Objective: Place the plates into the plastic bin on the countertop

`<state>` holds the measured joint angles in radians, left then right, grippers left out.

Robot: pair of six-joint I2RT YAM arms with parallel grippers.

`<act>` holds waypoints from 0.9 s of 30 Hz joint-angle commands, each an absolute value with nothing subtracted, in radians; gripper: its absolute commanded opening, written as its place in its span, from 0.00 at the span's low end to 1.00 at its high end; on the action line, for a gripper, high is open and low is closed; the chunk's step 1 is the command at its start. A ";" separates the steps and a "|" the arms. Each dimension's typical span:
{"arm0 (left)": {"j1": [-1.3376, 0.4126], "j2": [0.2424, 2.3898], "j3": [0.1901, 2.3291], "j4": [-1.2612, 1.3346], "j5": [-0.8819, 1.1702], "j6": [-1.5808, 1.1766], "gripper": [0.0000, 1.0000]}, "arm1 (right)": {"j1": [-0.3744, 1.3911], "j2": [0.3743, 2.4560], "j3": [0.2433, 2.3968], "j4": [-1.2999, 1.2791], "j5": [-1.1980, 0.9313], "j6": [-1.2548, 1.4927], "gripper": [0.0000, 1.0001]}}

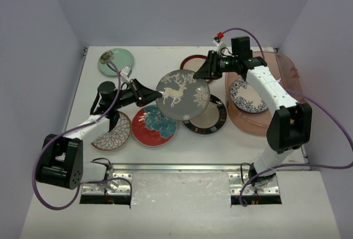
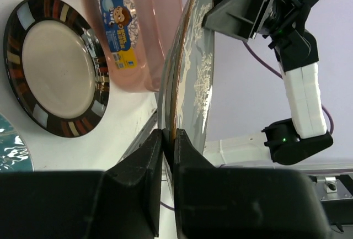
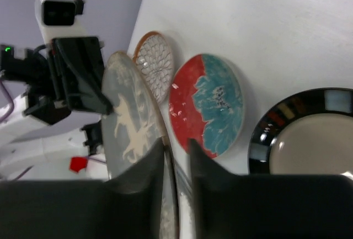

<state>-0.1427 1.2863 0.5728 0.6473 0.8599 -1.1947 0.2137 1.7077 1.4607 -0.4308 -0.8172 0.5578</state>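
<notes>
Left of the pink bin (image 1: 292, 76) (cartoon sticker (image 2: 118, 29), writing unreadable), the left gripper (image 2: 169, 139) clamps the deer plate (image 1: 182, 94); the right gripper (image 3: 177, 156) straddles its opposite rim, grip uncertain.

1. The grey deer plate (image 1: 182, 94): glazed ceramic, glossy, light catching along its rim.
2. The plastic bin (image 1: 292, 72), on the right: smooth, translucent pinkish plastic.
3. The countertop (image 1: 160, 57): flat matt white; its near edge (image 1: 182, 168) is bare metal.
</notes>
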 commanded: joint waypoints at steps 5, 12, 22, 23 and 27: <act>-0.155 1.268 0.653 0.868 0.865 -1.261 0.00 | 0.210 1.561 1.280 -0.345 -0.988 0.578 0.30; -0.155 1.304 0.683 0.865 0.856 -1.258 0.00 | 0.197 1.480 1.202 -0.320 -1.033 0.586 0.00; -0.143 1.190 0.961 0.019 0.467 -0.800 1.00 | -0.035 1.251 1.040 -0.131 -0.852 0.921 0.00; -0.135 1.168 0.988 -0.078 0.383 -0.751 1.00 | -0.082 1.220 1.022 -0.132 -0.813 0.943 0.00; -0.092 1.083 0.991 -0.178 0.311 -0.678 1.00 | -0.262 1.111 0.906 -0.131 -0.600 1.116 0.00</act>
<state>-0.1315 1.1862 0.9587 0.0841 0.5012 -0.8709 -0.1125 1.2461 0.9671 -0.2627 -0.7873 0.8655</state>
